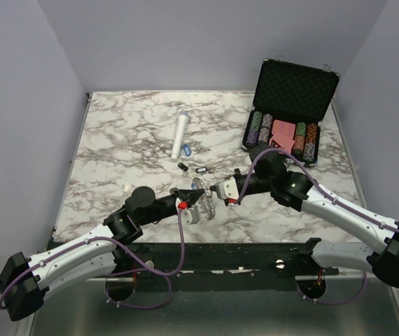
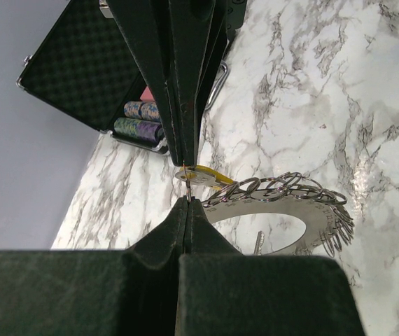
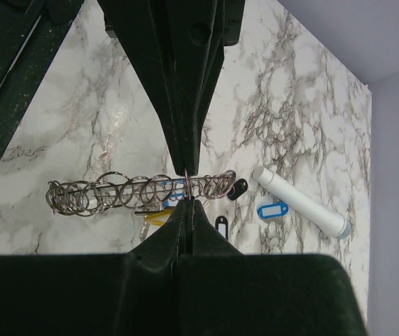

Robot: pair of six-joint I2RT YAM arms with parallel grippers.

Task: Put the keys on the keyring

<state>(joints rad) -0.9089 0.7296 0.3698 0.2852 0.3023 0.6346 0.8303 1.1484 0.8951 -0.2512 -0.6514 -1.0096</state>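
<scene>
1. Two slim black fingers of the left gripper [image 2: 185,187] were pressed together, pinching a small loop on the fringe of the large silvery-grey metal keyring [image 2: 294,210]. A small key with a yellow oblong plastic tag [image 2: 210,177] sat right at that pinch.
2. Likewise, the right gripper [image 3: 187,187] had its fingers squeezed onto the same small loop. From that wrist the keyring appeared edge-on, as a row of thin wire loops.
3. Between both grippers, the keyring hung over the near middle of the white marble-patterned tabletop [image 1: 115,154] with grey veins. Whether it touched the surface could not be told.
4. Just beyond it, two keys with black oblong tags [image 3: 238,189] lay on the marble. Farther off lay a key with a blue tag [image 3: 273,210], just beside a white plastic cylinder [image 3: 301,203].
5. At the far right corner stood an open black hard case with silver edging [image 1: 297,84]. Its lid was propped upright, showing dimpled black foam.
6. Rows of striped poker chips [image 1: 262,129] stood on edge in the case's base, with a pinkish-red flat block [image 1: 283,129] between them.
7. Plain pale lavender-grey walls [image 1: 206,42] closed in the table on three sides.
</scene>
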